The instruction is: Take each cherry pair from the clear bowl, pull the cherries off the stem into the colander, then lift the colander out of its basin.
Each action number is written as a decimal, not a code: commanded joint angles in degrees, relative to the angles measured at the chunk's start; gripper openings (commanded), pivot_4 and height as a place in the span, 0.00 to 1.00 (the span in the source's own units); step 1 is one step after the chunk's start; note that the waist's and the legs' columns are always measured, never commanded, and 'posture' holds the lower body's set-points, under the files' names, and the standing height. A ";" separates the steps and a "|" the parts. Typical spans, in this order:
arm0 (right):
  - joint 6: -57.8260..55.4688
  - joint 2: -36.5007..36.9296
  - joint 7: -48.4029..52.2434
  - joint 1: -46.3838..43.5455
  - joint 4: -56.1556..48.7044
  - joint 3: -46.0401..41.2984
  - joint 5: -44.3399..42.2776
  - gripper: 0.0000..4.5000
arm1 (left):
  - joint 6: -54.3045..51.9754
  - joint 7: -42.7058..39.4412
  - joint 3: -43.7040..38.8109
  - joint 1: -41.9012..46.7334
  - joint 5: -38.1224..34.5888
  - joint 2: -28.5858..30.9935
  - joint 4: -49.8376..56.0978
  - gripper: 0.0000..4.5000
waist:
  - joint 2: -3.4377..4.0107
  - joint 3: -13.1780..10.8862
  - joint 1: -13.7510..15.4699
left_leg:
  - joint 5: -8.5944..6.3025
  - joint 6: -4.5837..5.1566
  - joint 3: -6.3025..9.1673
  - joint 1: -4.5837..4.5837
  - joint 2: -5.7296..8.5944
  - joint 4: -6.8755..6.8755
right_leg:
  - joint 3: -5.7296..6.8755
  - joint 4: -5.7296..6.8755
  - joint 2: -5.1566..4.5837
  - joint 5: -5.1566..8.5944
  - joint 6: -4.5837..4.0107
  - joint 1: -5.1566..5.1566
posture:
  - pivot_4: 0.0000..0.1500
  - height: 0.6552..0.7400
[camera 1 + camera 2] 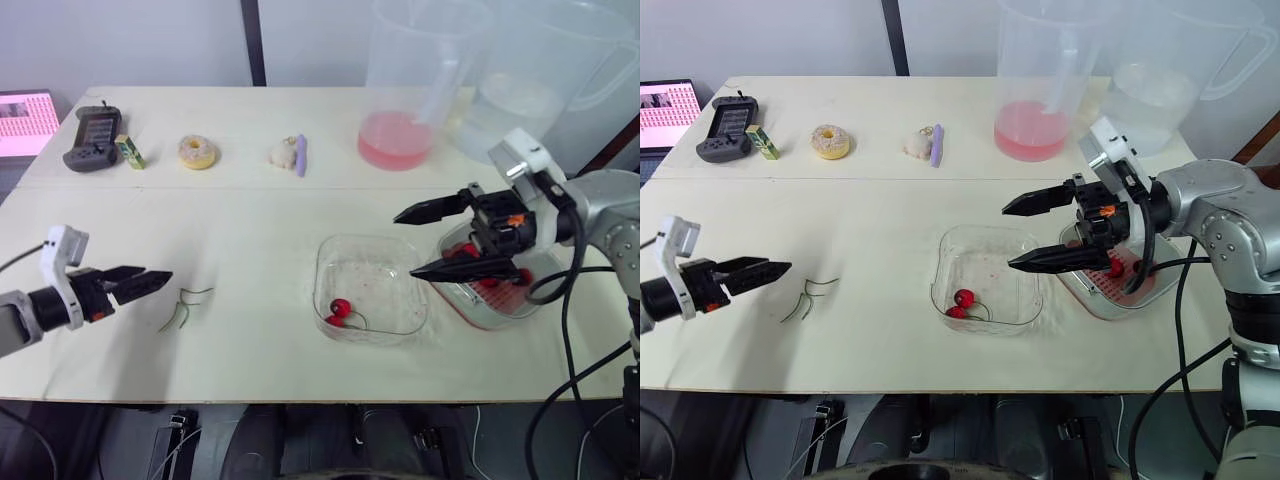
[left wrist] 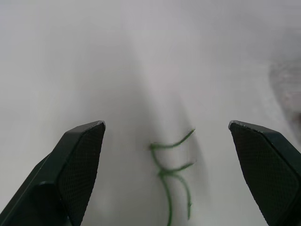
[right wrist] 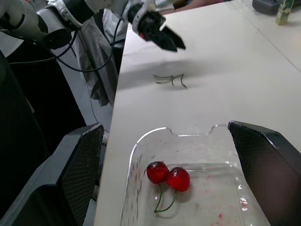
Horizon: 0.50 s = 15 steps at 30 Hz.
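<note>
A clear bowl point(image 1: 330, 255) sits right of the table's centre with one red cherry pair point(image 1: 340, 309) in its near left corner, also seen in the right wrist view as cherry pair point(image 3: 168, 177). My right gripper point(image 1: 408, 243) hangs open well above the bowl's right edge, nothing between its fingers. Behind it the colander point(image 1: 505, 300) rests in its basin with several red cherries, partly hidden by the gripper. My left gripper point(image 2: 167, 125) is open low over the table at the left, pointing at bare green stems point(image 1: 185, 305) lying just ahead of it.
Along the back stand a pitcher with pink liquid point(image 1: 400, 130) and a clear pitcher point(image 1: 545, 90). A doughnut point(image 1: 197, 152), a pale lump point(image 1: 284, 153), a purple pen point(image 1: 301, 155), a handheld console point(image 1: 92, 135) and a laptop point(image 1: 25, 120) lie at the back left.
</note>
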<state>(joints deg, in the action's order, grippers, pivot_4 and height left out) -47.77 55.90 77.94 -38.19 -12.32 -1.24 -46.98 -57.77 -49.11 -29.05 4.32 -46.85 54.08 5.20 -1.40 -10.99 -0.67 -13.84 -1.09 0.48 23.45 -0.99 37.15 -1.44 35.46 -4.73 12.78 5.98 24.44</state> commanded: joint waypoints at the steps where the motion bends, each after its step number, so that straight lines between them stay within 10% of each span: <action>1: -0.85 1.90 -1.18 -0.08 -2.70 -1.64 0.22 1.00 | 5.38 -6.03 2.68 4.20 0.72 3.59 4.34 0.98 | 0.00 0.00 0.07 | 0.00 0.00 0.00 0.01 0.00 0.00 | 0.00 0.00 -0.01 0.00 0.00 0.00 | 1.00 1.00; 15: -12.95 4.94 -16.62 -3.07 -17.01 1.53 1.17 1.00 | 17.00 -22.03 21.92 24.10 2.45 1.74 11.91 0.98 | 0.04 -0.02 -0.59 | 0.00 0.01 -0.08 0.01 -0.03 -0.03 | -0.06 0.06 0.11 -0.01 0.02 0.06 | 1.00 1.00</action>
<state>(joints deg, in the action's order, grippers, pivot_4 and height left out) -58.68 60.03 61.65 -38.58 -28.05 -0.89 -45.33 -41.78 -70.36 -7.03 27.74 -44.70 55.25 15.47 -1.36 -11.00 -1.27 -13.83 -1.08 0.42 23.46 -1.04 37.13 -1.49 35.54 -4.59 12.77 6.00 24.51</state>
